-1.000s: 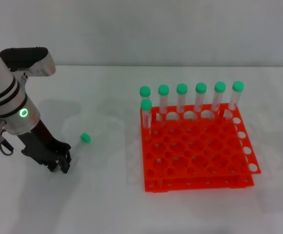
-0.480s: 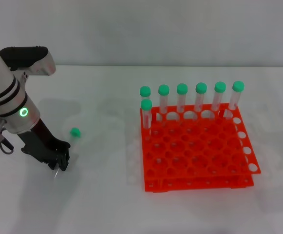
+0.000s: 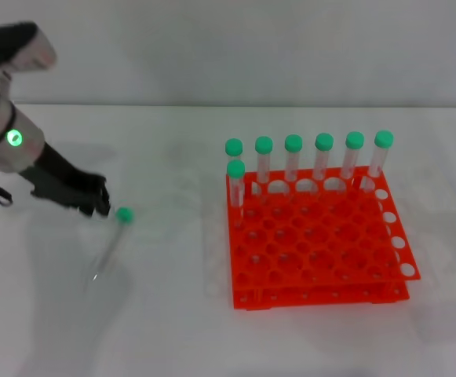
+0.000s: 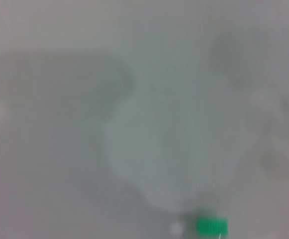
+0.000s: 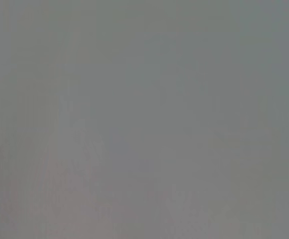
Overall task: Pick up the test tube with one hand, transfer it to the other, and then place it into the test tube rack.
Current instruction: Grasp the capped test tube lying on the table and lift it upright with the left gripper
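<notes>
The test tube, clear with a green cap, lies slanted on the white table at the left, its pointed tip toward the front. My left gripper is just behind and to the left of the cap, close to it; I cannot tell whether it touches the tube. The left wrist view is blurred and shows only the green cap at its edge. The orange test tube rack stands at the right. My right gripper is out of view.
Several green-capped tubes stand upright along the rack's back row, and one more stands at the left of the second row. The other holes are open. The right wrist view shows only plain grey.
My left arm has swung back and to the left, from the tube's lower end to beside its cap. The tube shifted a little back and to the left half a second ago and has stayed in place since.
</notes>
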### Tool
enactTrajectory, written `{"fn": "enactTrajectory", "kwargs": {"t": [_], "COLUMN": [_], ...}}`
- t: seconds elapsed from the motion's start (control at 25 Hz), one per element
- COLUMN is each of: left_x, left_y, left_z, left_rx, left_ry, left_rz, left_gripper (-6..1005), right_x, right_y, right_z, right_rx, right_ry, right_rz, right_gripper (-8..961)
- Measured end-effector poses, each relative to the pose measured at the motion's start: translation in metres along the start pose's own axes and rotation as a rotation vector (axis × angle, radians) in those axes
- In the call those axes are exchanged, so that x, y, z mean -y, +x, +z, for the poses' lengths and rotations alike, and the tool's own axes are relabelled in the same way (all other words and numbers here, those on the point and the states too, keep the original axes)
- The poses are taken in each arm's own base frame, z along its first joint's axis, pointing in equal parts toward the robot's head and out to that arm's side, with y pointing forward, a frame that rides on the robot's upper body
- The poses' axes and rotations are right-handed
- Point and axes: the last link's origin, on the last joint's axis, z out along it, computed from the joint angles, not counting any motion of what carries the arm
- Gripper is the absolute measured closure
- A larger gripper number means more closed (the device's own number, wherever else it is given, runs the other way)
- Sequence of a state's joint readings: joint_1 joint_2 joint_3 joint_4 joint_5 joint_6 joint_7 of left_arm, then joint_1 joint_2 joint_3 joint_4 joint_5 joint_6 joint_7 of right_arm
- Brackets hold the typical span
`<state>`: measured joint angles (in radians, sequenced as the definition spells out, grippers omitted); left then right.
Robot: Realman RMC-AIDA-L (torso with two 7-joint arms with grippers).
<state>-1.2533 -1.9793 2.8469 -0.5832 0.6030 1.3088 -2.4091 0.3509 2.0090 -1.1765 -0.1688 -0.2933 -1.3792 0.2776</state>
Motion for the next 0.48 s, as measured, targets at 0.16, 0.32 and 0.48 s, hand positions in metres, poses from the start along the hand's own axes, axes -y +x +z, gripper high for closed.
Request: {"fn": "enactTrajectory", "kwargs": {"t": [0.16,0.32,0.48], "left_x": [0.008,0.014,0.015], "left_y": [0.003,-0.003,-0.010], "left_z": [-0.014,-0.014,-0.009], "left_rx": [-0.129,-0.173,-0.136], "left_ry": [-0.088,-0.159,-0.167], "left_rz": [-0.012,-0.022,-0.020], "left_gripper": [749,739,730], "right_x": [0.000,0.001,0.003], "right_y": [-0.002,-0.005,-0.008], "right_z": [0.002,0.002,0.003], "right_rx": [0.011,0.027,0.036], "right_ry": [-0.005,-0.007,-0.010], "right_rz": [0.003,0.012,0.023], "right_gripper": [100,100,100]}}
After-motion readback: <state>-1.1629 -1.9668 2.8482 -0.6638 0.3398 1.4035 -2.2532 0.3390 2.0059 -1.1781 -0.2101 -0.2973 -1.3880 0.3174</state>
